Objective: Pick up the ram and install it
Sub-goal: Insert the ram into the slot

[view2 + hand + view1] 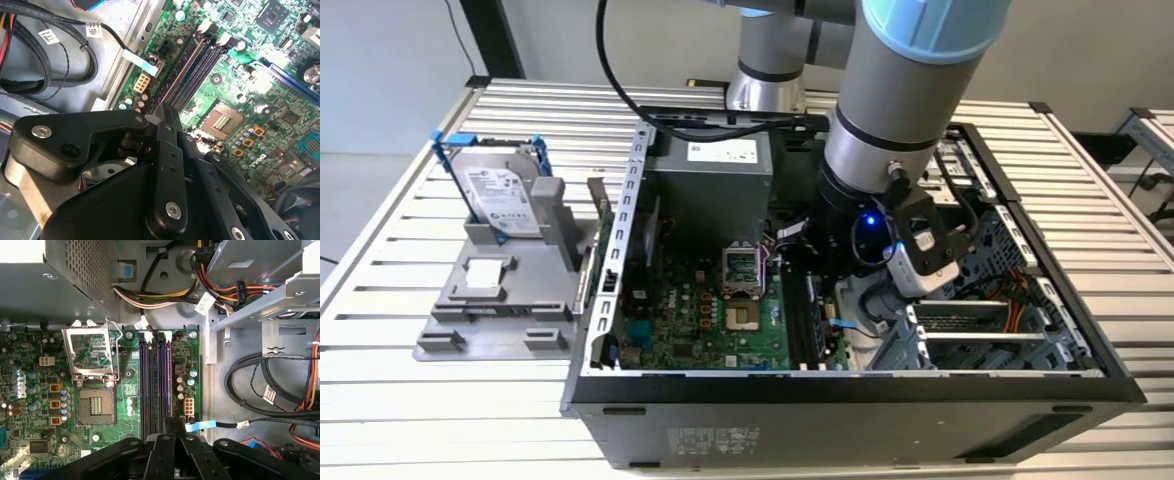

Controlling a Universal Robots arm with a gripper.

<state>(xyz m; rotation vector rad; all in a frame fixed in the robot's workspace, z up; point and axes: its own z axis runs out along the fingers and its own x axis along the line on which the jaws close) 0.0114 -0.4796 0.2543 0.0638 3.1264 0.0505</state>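
The ram (183, 69) is a thin dark stick with a reddish-brown edge. It lies along one of the black memory slots (155, 385) on the green motherboard (680, 320), the slot nearest the board's edge. It runs from the slot's white end latch back to my fingertips. My gripper (157, 112) is low inside the open computer case (854, 385), directly over that slot. Its two black fingers (167, 437) are pressed close together, in line with the stick. In the exterior view the gripper (827, 300) sits below the arm's wrist, over the slots.
A silver hard drive in a blue frame (500, 190) stands on a grey fixture (494, 300) at the exterior view's left. Inside the case are the power supply (720, 170), the open processor socket (95, 405), black cable loops (260, 385) and a metal drive cage (987, 335).
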